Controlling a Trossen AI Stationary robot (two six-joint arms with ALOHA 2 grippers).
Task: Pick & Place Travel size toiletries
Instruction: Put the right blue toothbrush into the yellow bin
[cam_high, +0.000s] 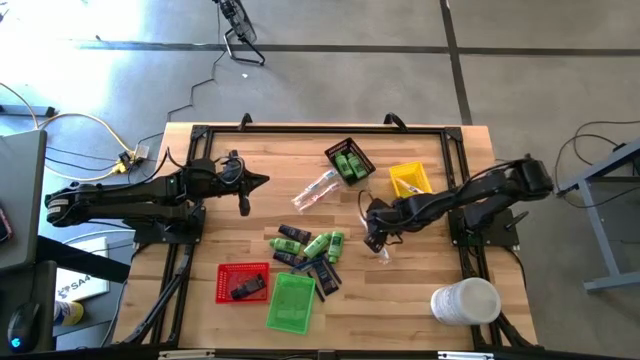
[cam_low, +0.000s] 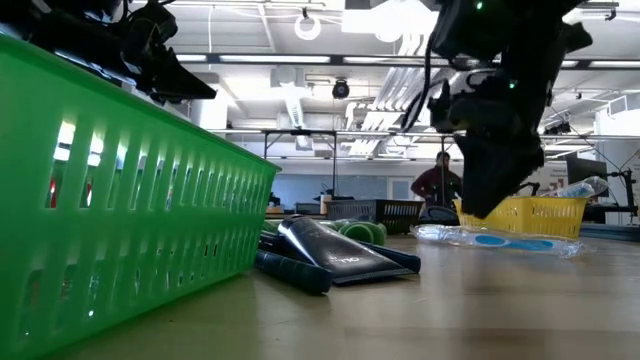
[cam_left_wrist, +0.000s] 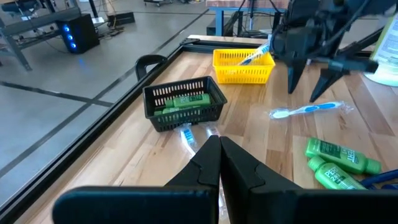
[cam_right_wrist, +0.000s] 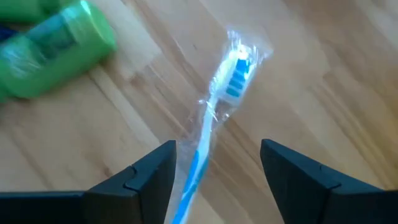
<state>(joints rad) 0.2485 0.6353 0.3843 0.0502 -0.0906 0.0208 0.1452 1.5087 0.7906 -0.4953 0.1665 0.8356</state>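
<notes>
A clear-wrapped blue and white toothbrush (cam_right_wrist: 214, 112) lies flat on the wooden table (cam_high: 420, 290), right of the middle. My right gripper (cam_right_wrist: 217, 152) hangs open just above it, pointing steeply down, with one finger on either side of the handle and touching nothing. Green little bottles (cam_high: 325, 243) and dark flat packets (cam_high: 320, 272) lie in a heap near the table's middle. Two more clear-wrapped sticks (cam_high: 315, 190) lie farther back. My left gripper (cam_high: 262, 181) is shut and holds nothing, hovering over the table's left part.
A black tray (cam_high: 350, 162) holding green bottles and a yellow tray (cam_high: 410, 180) with a wrapped stick stand at the back. A red tray (cam_high: 243, 282) and a green tray (cam_high: 292, 302) stand at the front. A big white cylinder (cam_high: 465, 302) stands front right.
</notes>
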